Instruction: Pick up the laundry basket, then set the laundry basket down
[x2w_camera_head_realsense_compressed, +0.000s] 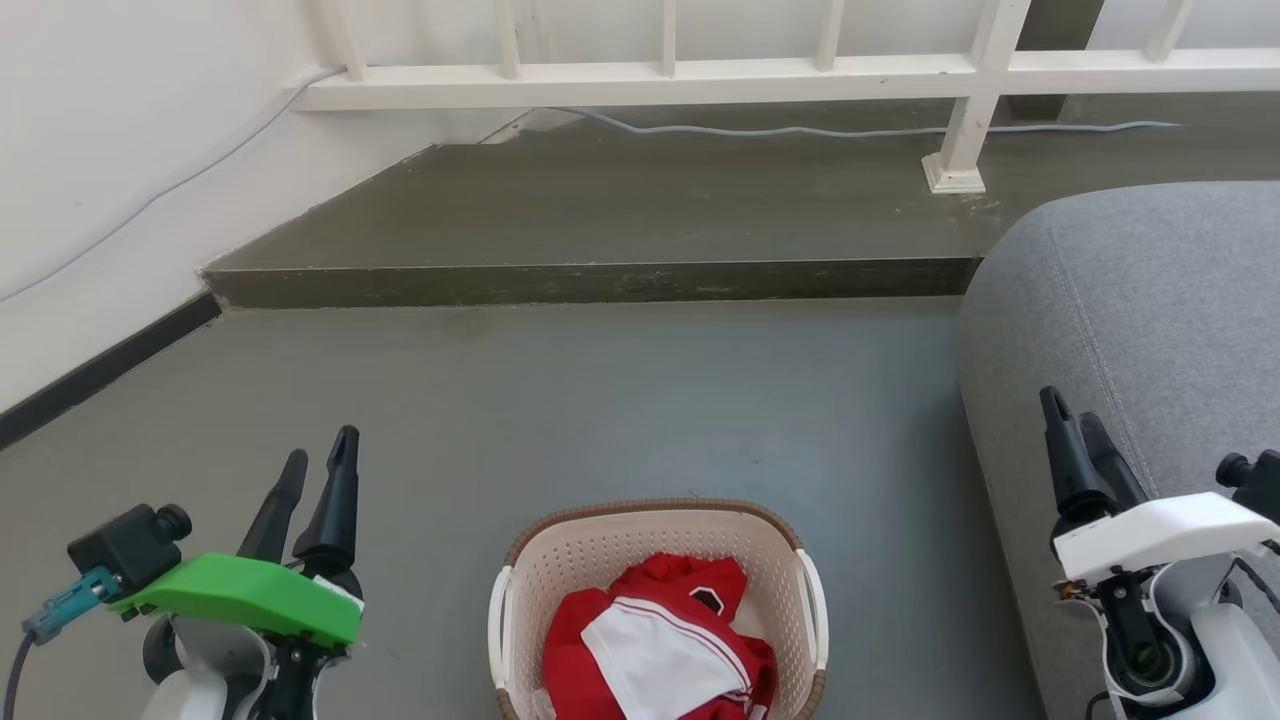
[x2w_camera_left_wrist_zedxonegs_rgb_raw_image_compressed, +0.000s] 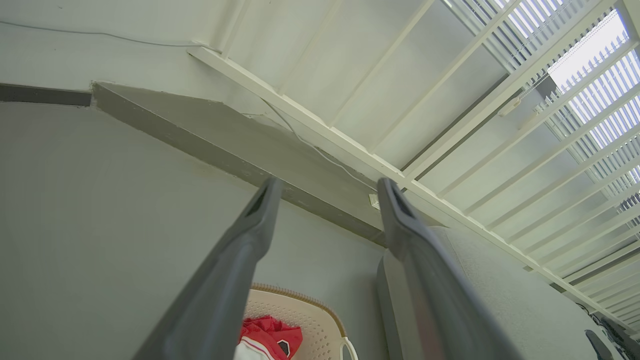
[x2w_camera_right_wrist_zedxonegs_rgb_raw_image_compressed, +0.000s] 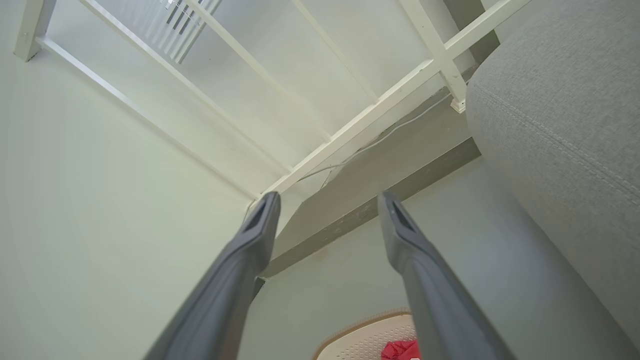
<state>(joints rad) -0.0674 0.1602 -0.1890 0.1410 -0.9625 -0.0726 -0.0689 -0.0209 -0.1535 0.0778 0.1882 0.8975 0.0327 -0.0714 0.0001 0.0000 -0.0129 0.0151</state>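
The laundry basket (x2w_camera_head_realsense_compressed: 560, 560) stands on the grey floor at the bottom centre of the head view: cream perforated plastic, brown woven-look rim, a white handle on each side, red and white clothes (x2w_camera_head_realsense_compressed: 660, 650) inside. My left gripper (x2w_camera_head_realsense_compressed: 320, 465) is open to the basket's left, above the floor, holding nothing. Open and empty too, my right gripper (x2w_camera_head_realsense_compressed: 1075, 415) hangs to the basket's right, in front of the sofa. The left wrist view catches the basket (x2w_camera_left_wrist_zedxonegs_rgb_raw_image_compressed: 315, 320) low between the open left gripper (x2w_camera_left_wrist_zedxonegs_rgb_raw_image_compressed: 327, 192). In the right wrist view its rim (x2w_camera_right_wrist_zedxonegs_rgb_raw_image_compressed: 370, 337) peeks under the open right gripper (x2w_camera_right_wrist_zedxonegs_rgb_raw_image_compressed: 327, 205).
A grey sofa (x2w_camera_head_realsense_compressed: 1150, 330) fills the right side, close to the basket. A raised concrete step (x2w_camera_head_realsense_compressed: 590, 280) crosses the floor ahead, with a white railing (x2w_camera_head_realsense_compressed: 700, 75) and a grey cable behind it. A white wall (x2w_camera_head_realsense_compressed: 100, 170) with a dark baseboard runs along the left.
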